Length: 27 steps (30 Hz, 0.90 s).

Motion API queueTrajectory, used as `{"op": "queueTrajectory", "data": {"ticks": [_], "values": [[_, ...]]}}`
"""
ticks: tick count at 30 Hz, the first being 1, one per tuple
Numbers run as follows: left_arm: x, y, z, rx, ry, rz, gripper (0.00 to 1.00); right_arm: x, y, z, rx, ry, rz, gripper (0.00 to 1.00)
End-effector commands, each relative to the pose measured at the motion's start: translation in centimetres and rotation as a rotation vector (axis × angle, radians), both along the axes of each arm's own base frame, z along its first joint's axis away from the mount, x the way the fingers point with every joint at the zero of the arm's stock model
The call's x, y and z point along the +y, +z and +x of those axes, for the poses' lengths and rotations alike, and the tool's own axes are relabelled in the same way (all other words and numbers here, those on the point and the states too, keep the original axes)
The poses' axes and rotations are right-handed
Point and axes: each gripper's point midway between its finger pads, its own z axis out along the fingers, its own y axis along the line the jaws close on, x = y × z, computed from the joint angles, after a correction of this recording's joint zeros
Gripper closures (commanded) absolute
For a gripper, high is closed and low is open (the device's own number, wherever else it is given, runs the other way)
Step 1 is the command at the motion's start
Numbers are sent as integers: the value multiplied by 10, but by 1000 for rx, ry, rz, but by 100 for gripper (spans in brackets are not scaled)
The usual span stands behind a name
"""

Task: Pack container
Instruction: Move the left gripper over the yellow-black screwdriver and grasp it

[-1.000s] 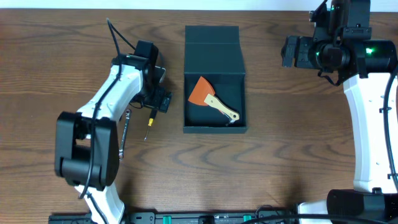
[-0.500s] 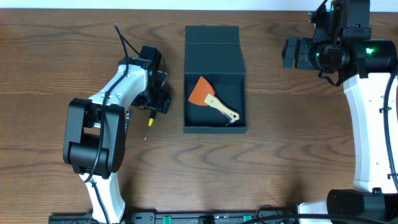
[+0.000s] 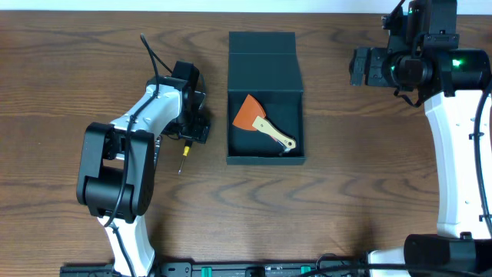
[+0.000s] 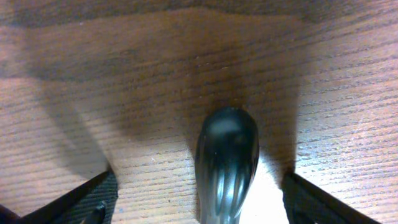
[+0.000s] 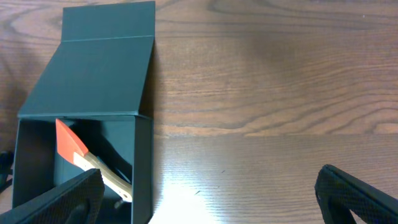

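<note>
The left arm (image 3: 146,115) rises from its base near the 7 o'clock corner of the tabletop (image 3: 346,208) and reaches toward 1 o'clock. Its wrist is tipped down at the wood just at 9 o'clock of the container (image 3: 265,58). In the left wrist view the left fingers (image 4: 87,199) stand apart on either side of the dark ribbed handle of a screwdriver (image 4: 227,158). A strip of wood shows on each side of the handle, so they grip nothing.

The right arm (image 3: 453,138) stands along the 3 o'clock edge, with its wrist high near the 1 o'clock corner and turned toward 9 o'clock. The right fingers (image 5: 56,199) are spread wide, with only their tips showing in the lower corners of the wrist view and nothing between them.

There are two arms and one container, which is open, with its flap laid flat toward 12 o'clock. One scraper (image 3: 250,114) with an orange blade and a pale wooden handle lies inside it. The one screwdriver points its thin shaft toward 7 o'clock. One slim grey tool (image 3: 153,165) lies beside it, partly hidden by the left arm.

The container sits mid-tabletop, and its flap reaches close to the 12 o'clock edge. Bare wood stretches from its 6 o'clock wall to the near edge. A broad band of wood lies between its 3 o'clock wall and the right arm. The screwdriver lies near its 9 o'clock wall, apart from it.
</note>
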Motion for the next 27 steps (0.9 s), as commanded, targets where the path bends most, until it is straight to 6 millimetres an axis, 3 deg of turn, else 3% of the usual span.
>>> {"op": "queueTrajectory", "data": {"ticks": [1, 4, 7, 14, 16, 21, 23, 27], "values": [[5, -12, -14, 49, 27, 17, 26, -7, 0, 1, 1, -9, -21, 1], [5, -12, -16, 56, 27, 15, 35, -7, -1, 0, 2, -9, -21, 1], [5, -12, -18, 65, 45, 18, 37, -7, -1, 0, 3, -9, -21, 1], [5, -11, -21, 78, 45, 14, 62, -7, -1, 0, 3, -9, -21, 1], [5, -11, -21, 78, 45, 14, 64, -7, -1, 0, 4, -9, -21, 1], [5, -11, -21, 78, 45, 14, 82, -7, -1, 0, 5, -9, -20, 1], [5, -11, -21, 78, 45, 14, 93, -7, -1, 0, 5, -9, -20, 1], [5, -11, -20, 76, 66, 14, 94, -7, -1, 0, 4, -9, -21, 1]]}}
